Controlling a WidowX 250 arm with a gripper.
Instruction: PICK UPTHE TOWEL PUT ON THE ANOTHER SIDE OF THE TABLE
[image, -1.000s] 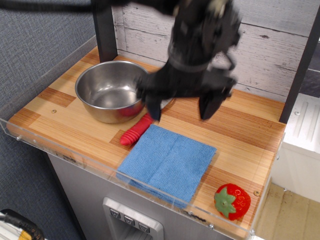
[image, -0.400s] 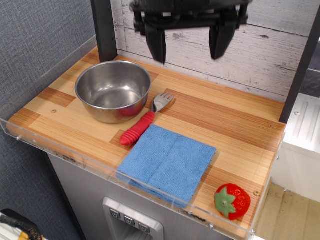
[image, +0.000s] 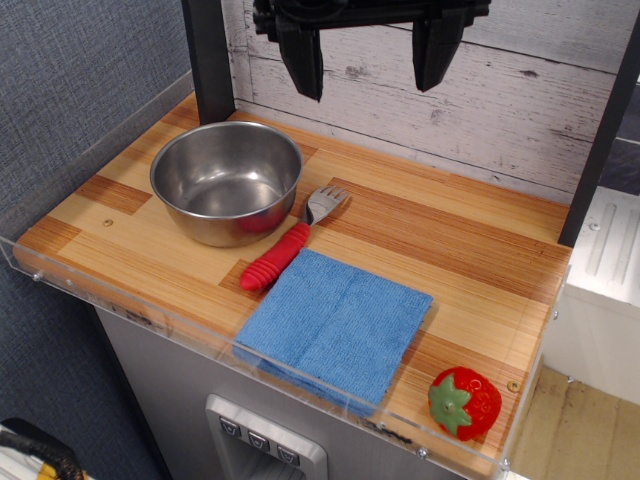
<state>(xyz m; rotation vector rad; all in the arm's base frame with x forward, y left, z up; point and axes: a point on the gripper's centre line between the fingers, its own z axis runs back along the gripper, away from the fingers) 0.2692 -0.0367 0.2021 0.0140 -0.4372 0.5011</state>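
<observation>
Whitewashed planks back the striped wooden tabletop (image: 470, 240), which a clear acrylic rim (image: 90, 290) borders along its front and left edges. At the top of the frame the pincer (image: 368, 55) hangs high above everything, its two dark fingers (image: 303, 58) spread wide and empty. One blue towel (image: 335, 325) lies flat at the lower centre, against the front rim. One steel bowl (image: 226, 180) sits upper left, one red-handled fork (image: 288, 243) touching the towel's corner, one toy strawberry (image: 464, 402) lower right. Bare wood stretches across the right half.
</observation>
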